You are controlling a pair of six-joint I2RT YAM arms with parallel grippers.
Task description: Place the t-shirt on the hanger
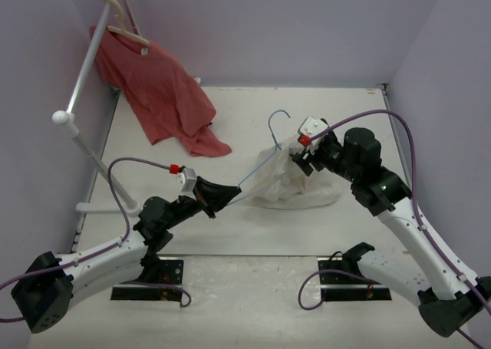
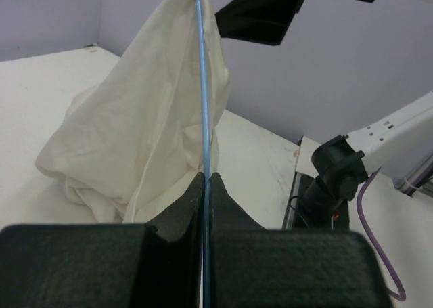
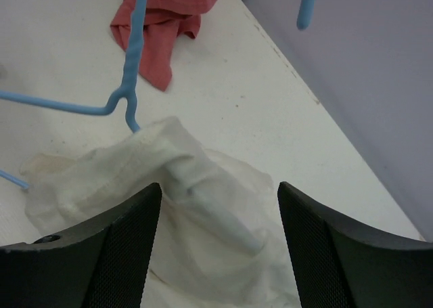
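Note:
The light-blue wire hanger (image 1: 257, 169) is held up off the table, hook (image 1: 279, 119) toward the back. My left gripper (image 1: 221, 196) is shut on its left end. The cream t-shirt (image 1: 295, 184) lies bunched on the table, with part of it draped over the hanger's right arm. In the right wrist view the hanger neck (image 3: 130, 64) rises above the shirt (image 3: 203, 213), and one wire arm shows through the cloth. My right gripper (image 1: 304, 156) is open just above the shirt's top, with its fingers (image 3: 125, 247) spread to either side of the covered wire.
A red t-shirt (image 1: 165, 88) hangs from a pale wooden hanger (image 1: 126, 27) on a white rack (image 1: 80, 88) at the back left, its hem lying on the table (image 3: 169, 17). Lavender walls enclose the white table (image 1: 230, 226). The right arm's base (image 2: 338, 172) stands at the near edge.

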